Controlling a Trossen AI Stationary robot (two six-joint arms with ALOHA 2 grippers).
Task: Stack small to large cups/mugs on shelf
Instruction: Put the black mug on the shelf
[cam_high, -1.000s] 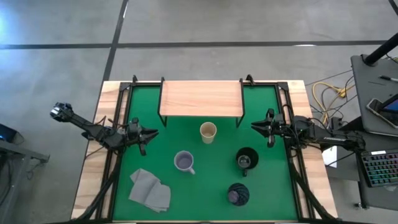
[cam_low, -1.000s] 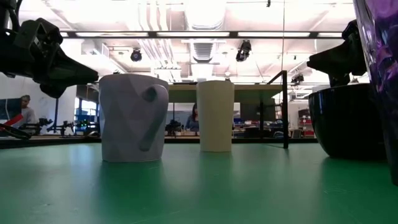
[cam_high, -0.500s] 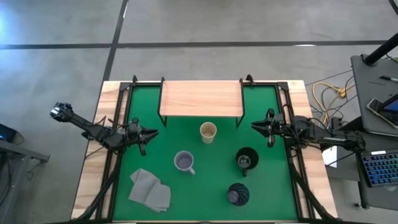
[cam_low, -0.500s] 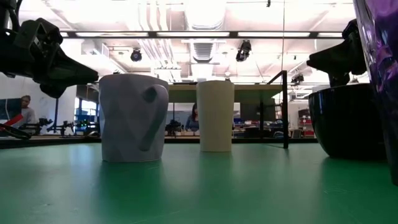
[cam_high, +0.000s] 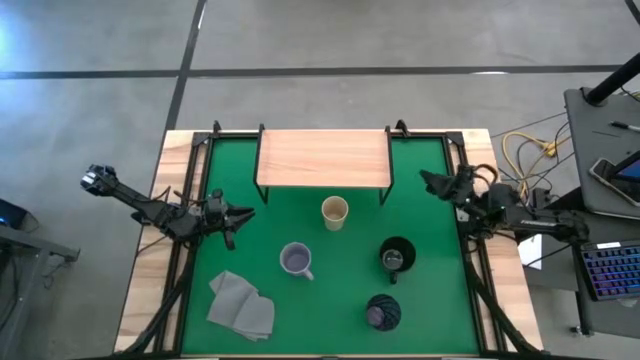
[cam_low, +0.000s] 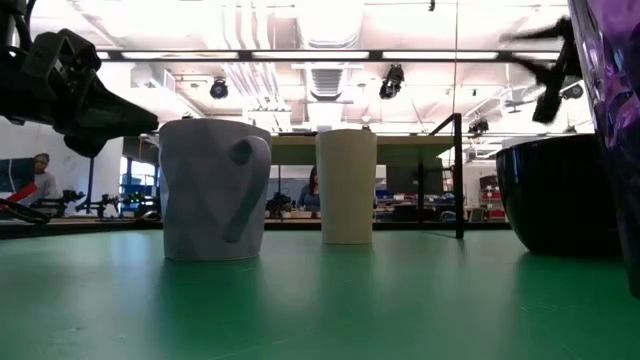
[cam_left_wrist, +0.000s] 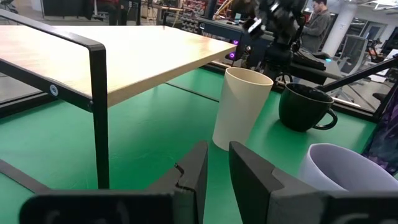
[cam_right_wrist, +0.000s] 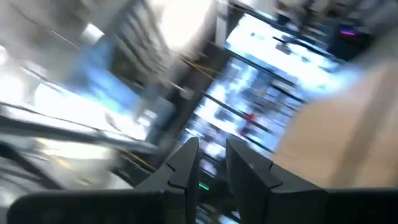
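Observation:
The light-wood shelf (cam_high: 323, 158) stands on black legs at the far side of the green mat (cam_high: 250, 250). On the mat stand the cream cup (cam_high: 335, 212), the lavender-grey mug (cam_high: 296, 261), the black mug (cam_high: 397, 255) and the dark purple tumbler (cam_high: 382, 313). My left gripper (cam_high: 245, 213) is slightly open and empty, left of the cream cup and level above the mat. My right gripper (cam_high: 428, 180) is slightly open and empty, raised by the shelf's right end. The left wrist view shows the shelf (cam_left_wrist: 124, 53), cream cup (cam_left_wrist: 241, 109), black mug (cam_left_wrist: 305, 107) and lavender-grey mug (cam_left_wrist: 348, 177).
A grey folded cloth (cam_high: 241, 305) lies on the mat's near left part. Black frame rails (cam_high: 190, 200) run along the mat's left and right sides. Open mat lies between the cups and under the shelf. Cables (cam_high: 525, 155) lie right of the table.
My right gripper has risen and swung toward the table's far right, tipping upward; its wrist view is blurred by the motion. My left gripper and all the cups have kept still.

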